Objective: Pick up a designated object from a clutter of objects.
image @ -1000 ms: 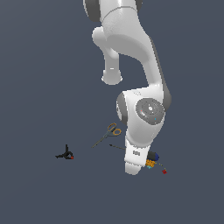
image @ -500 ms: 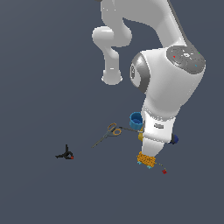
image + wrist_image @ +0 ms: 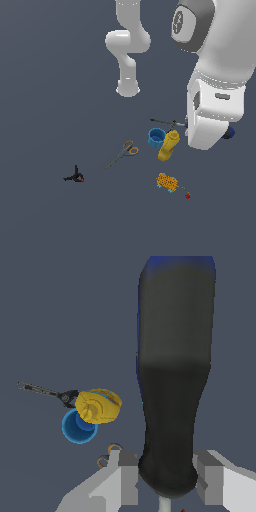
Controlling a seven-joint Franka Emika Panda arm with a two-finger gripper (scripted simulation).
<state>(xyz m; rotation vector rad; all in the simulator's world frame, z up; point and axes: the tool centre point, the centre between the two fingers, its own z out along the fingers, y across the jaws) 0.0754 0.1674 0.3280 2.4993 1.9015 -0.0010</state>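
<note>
Screwdriver (image 3: pixel 175 376): handle is clamped between the two fingers of the gripper (image 3: pixel 166 478), black body ending in blue, raised off the floor. Beyond, seen below in the wrist view, the yellow bottle (image 3: pixel 98 405) is touching the blue cup (image 3: pixel 76 428). Farther off in the exterior view, the orange-handled scissors (image 3: pixel 124 152) and black clamp (image 3: pixel 75 176) are lying well apart.

Black, blue-ended screwdriver (image 3: pixel 175 381), yellow bottle (image 3: pixel 169 145), blue cup (image 3: pixel 156 137), orange-handled scissors (image 3: pixel 122 153)
</note>
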